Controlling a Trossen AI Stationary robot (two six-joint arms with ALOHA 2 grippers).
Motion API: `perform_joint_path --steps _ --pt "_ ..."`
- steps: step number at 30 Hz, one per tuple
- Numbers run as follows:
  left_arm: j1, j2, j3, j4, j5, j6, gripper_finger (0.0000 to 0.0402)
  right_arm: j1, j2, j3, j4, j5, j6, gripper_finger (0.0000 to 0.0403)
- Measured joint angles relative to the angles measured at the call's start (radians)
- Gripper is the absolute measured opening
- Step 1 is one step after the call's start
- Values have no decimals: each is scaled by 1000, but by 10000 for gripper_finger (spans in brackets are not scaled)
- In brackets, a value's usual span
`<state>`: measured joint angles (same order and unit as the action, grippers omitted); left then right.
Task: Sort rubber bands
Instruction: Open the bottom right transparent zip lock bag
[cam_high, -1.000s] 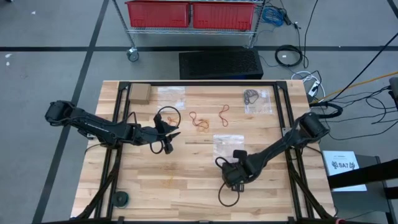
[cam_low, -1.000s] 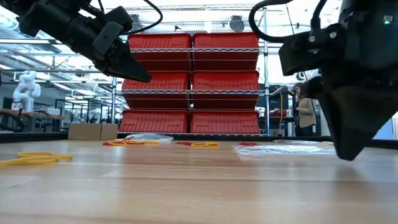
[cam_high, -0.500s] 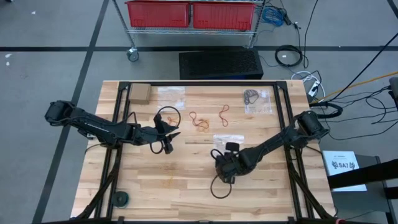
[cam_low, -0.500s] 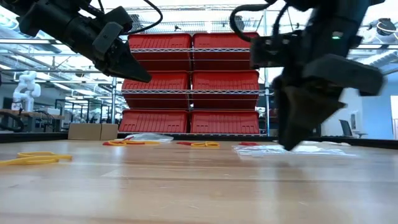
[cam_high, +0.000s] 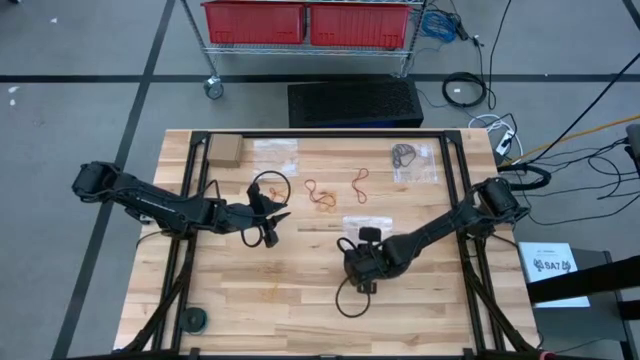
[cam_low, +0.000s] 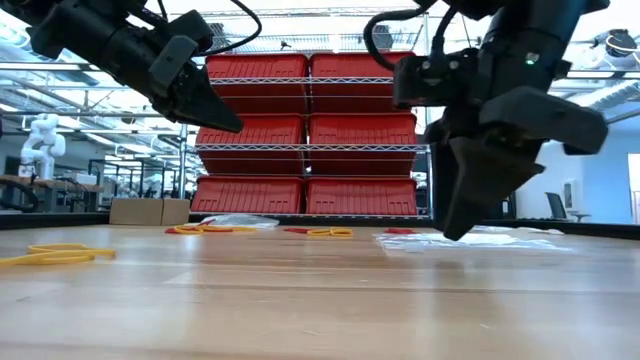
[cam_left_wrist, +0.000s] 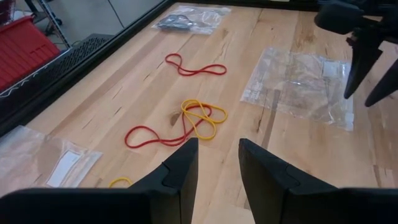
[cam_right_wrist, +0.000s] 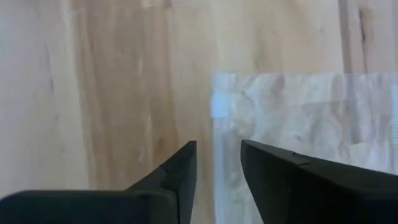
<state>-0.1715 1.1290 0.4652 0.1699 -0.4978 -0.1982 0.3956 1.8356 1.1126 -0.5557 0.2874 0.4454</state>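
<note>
The rubber bands lie loose at mid-table: a red one (cam_high: 358, 184) (cam_left_wrist: 194, 66), and a yellow one (cam_left_wrist: 202, 118) tangled with another red one (cam_high: 320, 196) (cam_left_wrist: 151, 135). More yellow ones (cam_low: 55, 255) rest nearer the front. Dark bands sit inside a clear bag (cam_high: 408, 157) (cam_left_wrist: 186, 17). My left gripper (cam_high: 272, 228) (cam_left_wrist: 217, 155) hovers open, near side of the red and yellow bands. My right gripper (cam_high: 357, 268) (cam_low: 452, 228) (cam_right_wrist: 217, 155) stands open, pointing steeply down just above the corner of a flat clear bag (cam_high: 367, 232) (cam_right_wrist: 298, 124).
Another clear bag (cam_high: 275, 155) and a small cardboard box (cam_high: 224, 150) lie at the far left of the table. A black frame rail (cam_high: 455, 200) runs along each side. Black cables (cam_high: 350, 300) loop below the right gripper. Red bins (cam_low: 305, 130) stand on a shelf behind the table.
My right gripper has moved toward the table's left and slightly toward its far edge, turning as it went, and now stands by the near corner of the flat clear bag. The left arm has kept still.
</note>
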Motion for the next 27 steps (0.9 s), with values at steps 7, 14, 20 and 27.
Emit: perform_joint_path --steps 7,14,20,27 --pt "0 0 0 0 0 -3 121 -9 27 1 1 23 18 117" --pt "0 0 0 -6 0 -3 121 -8 90 9 -1 19 -16 84" --pt "0 0 0 -5 0 -3 121 -7 82 78 -80 2 -42 12" --pt "-19 0 0 93 8 86 121 -8 71 242 -203 16 -117 3"
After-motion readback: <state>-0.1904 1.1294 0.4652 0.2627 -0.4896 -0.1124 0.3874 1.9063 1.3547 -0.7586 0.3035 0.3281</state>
